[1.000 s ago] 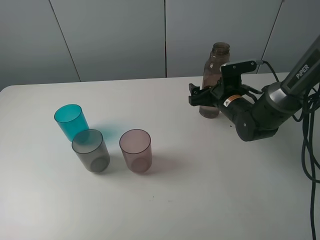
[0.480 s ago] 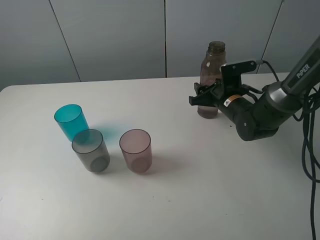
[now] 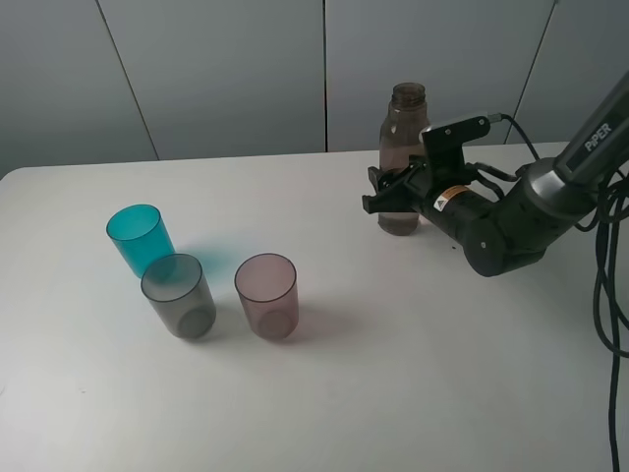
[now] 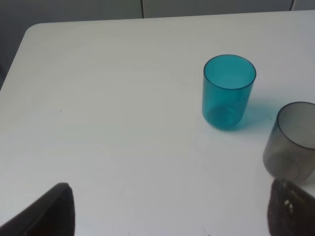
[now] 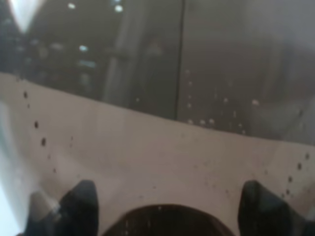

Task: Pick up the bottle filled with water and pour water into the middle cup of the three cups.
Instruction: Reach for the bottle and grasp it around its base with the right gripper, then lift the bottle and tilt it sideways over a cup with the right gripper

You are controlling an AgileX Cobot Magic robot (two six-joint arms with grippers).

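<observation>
Bottle [image 3: 401, 138], tall, smoky brown and uncapped, upright in the upper right of the overhead view. The right gripper [image 3: 385, 193] is clamped around its lower body, and the bottle's tinted wall fills that arm's wrist view. The three cups [image 3: 178, 295] sit at the lower left on the white table [image 3: 413, 374]. The teal cup [image 3: 138, 239] is farthest back, the middle cup [image 3: 178, 295], smoky grey, is just in front of it, and the pinkish cup [image 3: 266, 295] is beside that. The left gripper [image 4: 170, 211] hangs near the teal cup, fingers spread wide, holding nothing.
</observation>
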